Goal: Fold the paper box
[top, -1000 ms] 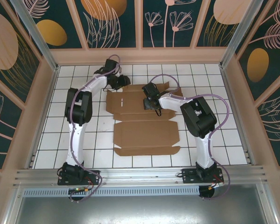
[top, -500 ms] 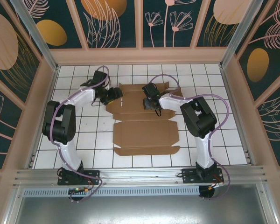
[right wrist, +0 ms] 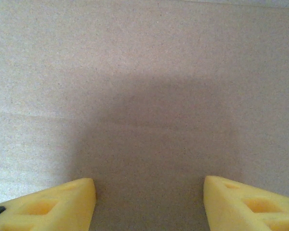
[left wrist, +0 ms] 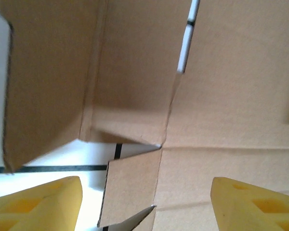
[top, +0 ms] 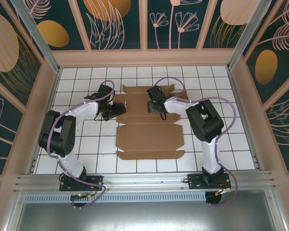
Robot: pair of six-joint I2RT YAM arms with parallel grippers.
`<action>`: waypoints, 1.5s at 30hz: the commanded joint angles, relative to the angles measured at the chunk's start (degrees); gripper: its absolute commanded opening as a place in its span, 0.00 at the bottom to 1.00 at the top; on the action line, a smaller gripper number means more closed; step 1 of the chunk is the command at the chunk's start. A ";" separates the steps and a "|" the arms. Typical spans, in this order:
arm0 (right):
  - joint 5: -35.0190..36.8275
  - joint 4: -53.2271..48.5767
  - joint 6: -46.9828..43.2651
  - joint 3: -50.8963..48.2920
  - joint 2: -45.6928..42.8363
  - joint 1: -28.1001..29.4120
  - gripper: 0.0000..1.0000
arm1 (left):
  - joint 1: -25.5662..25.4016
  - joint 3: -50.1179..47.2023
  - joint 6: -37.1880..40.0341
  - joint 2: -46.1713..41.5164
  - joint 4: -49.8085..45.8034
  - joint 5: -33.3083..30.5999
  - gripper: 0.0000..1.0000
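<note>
White-tiled counter (top: 241, 144), paper box (top: 149, 137) flat at frame centre.
My left jaws gape over its left-edge flaps, my right jaws gape over its upper panel; both released, gripping nothing.

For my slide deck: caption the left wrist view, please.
Open left gripper above the paper box's cut flaps, white tiled table visible in the gaps.

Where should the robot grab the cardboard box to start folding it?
Probably the side flap on the left edge of the cardboard box, coming in from the left. That flap looks lifted off the table, so one finger of the left gripper could slip under it. The rest lies flat.
</note>
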 commanded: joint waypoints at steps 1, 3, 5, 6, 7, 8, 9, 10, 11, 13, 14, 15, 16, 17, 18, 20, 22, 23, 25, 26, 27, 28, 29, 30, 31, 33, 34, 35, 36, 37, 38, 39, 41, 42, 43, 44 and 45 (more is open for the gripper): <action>-3.20 -6.60 1.07 -3.59 6.79 0.35 0.61 | -0.69 -1.30 -0.35 -0.17 1.36 1.60 0.71; -3.19 -6.63 1.03 -3.55 6.79 0.39 0.61 | -0.79 -1.78 -0.45 0.00 1.99 1.84 0.71; -3.11 -6.74 1.03 -3.56 6.66 0.39 0.61 | -0.83 -2.25 -1.04 0.23 3.16 3.04 0.71; -3.03 -6.59 1.03 -3.59 6.53 0.36 0.61 | -0.88 -2.57 -1.57 0.34 3.95 3.76 0.71; -3.02 -6.59 1.05 -3.59 6.52 0.37 0.61 | -1.05 -2.79 -2.12 0.36 4.56 4.12 0.70; -3.02 -6.59 1.03 -3.61 6.57 0.33 0.62 | -1.20 -3.04 -2.58 0.17 5.35 4.71 0.70; -3.00 -6.59 1.03 -3.59 6.52 0.46 0.62 | -1.47 -3.07 -2.82 0.09 5.87 5.09 0.70; -3.08 -6.61 1.03 -3.59 6.59 0.40 0.62 | -1.67 -2.92 -2.92 -0.01 6.00 5.10 0.70; -3.11 -6.67 1.03 -3.59 6.68 0.43 0.62 | -1.80 -2.73 -3.03 -0.03 5.89 5.06 0.70; -2.94 -6.68 1.03 -3.65 6.54 0.58 0.61 | -1.76 -2.31 -3.11 -0.37 5.74 5.00 0.70; -2.76 -6.47 1.08 -3.77 6.38 0.60 0.61 | -1.76 -2.06 -3.13 -0.67 5.48 4.78 0.69; -2.82 -6.41 1.03 -3.86 6.34 0.62 0.61 | -1.79 -1.89 -3.30 -1.01 5.46 4.92 0.69; -2.85 -6.41 1.03 -3.86 6.38 0.64 0.61 | -1.71 -1.82 -3.46 -1.36 5.62 5.17 0.69; -2.84 -6.41 1.03 -3.77 6.35 0.71 0.61 | -1.84 -1.75 -3.80 -1.52 5.79 5.67 0.69; -2.82 -6.41 1.03 -3.77 6.35 0.71 0.61 | -1.91 -1.67 -4.09 -1.53 6.01 6.21 0.69; -2.90 -6.52 1.05 -3.68 6.47 0.82 0.61 | -2.35 -1.50 -4.44 -1.52 6.24 6.88 0.69; -3.11 -6.48 0.94 -3.59 6.53 0.83 0.61 | -2.87 -1.47 -4.95 -2.30 6.61 7.42 0.69; -3.13 -6.50 0.92 -3.59 6.46 0.89 0.61 | -3.07 -1.62 -5.32 -3.06 7.00 7.96 0.68; -3.10 -6.52 0.94 -3.59 6.45 0.85 0.61 | -3.57 -1.88 -5.76 -2.98 7.70 8.48 0.68; -3.11 -6.46 0.94 -3.63 6.53 0.89 0.61 | -3.81 -1.99 -5.89 -2.81 7.93 8.49 0.68; -3.11 -6.41 0.94 -3.67 6.54 0.92 0.61 | -4.07 -2.09 -5.92 -2.63 8.15 8.57 0.68; -3.08 -6.39 0.94 -3.76 6.54 0.91 0.61 | -4.25 -2.17 -6.03 -2.43 8.46 8.72 0.68; -3.11 -6.33 0.94 -3.85 6.65 0.87 0.61 | -4.51 -2.27 -6.25 -2.23 8.84 8.82 0.68; -3.06 -6.32 1.03 -4.00 6.64 0.84 0.61 | -4.69 -2.36 -6.43 -2.18 9.23 8.88 0.68; -3.06 -6.32 1.03 -4.04 6.66 0.89 0.61 | -4.91 -2.34 -6.67 -2.23 9.56 9.01 0.67; -3.04 -6.33 1.12 -4.21 6.72 0.86 0.61 | -5.30 -2.45 -7.02 -0.19 10.30 9.25 0.67; -3.10 -6.32 1.20 -4.24 6.78 0.87 0.61 | -5.34 -2.62 -7.15 0.27 10.75 9.36 0.67; -3.11 -6.28 1.20 -4.37 6.72 0.86 0.61 | -5.36 -2.71 -7.34 0.84 11.21 9.45 0.67; -3.07 -6.23 1.31 -4.38 6.70 0.85 0.61 | -5.44 -2.80 -7.50 1.35 11.52 9.47 0.67; -3.11 -6.26 1.29 -4.51 6.70 0.89 0.61 | -5.45 -2.85 -7.66 1.78 11.97 9.54 0.67; -3.09 -6.26 1.38 -4.47 6.71 0.99 0.61 | -5.53 -2.97 -7.99 2.26 12.57 9.65 0.67; -3.10 -6.23 1.38 -4.53 6.70 0.94 0.61 | -5.61 -3.06 -8.15 2.67 13.22 9.94 0.67; -2.88 -6.09 1.55 -4.68 6.48 1.02 0.61 | -6.06 -3.07 -8.31 3.83 13.78 10.07 0.67; -2.92 -6.10 1.56 -4.68 6.45 1.00 0.61 | -6.10 -3.11 -8.32 4.19 13.95 10.11 0.67; -2.89 -6.15 1.64 -4.73 6.37 1.08 0.61 | -6.19 -3.43 -8.49 4.52 14.42 10.30 0.66; -2.93 -6.15 1.64 -4.82 6.29 1.05 0.61 | -6.32 -3.82 -8.69 4.63 14.87 10.30 0.67; -2.93 -6.15 1.62 -4.87 6.26 1.03 0.61 | -6.28 -4.07 -8.80 4.78 15.02 10.19 0.67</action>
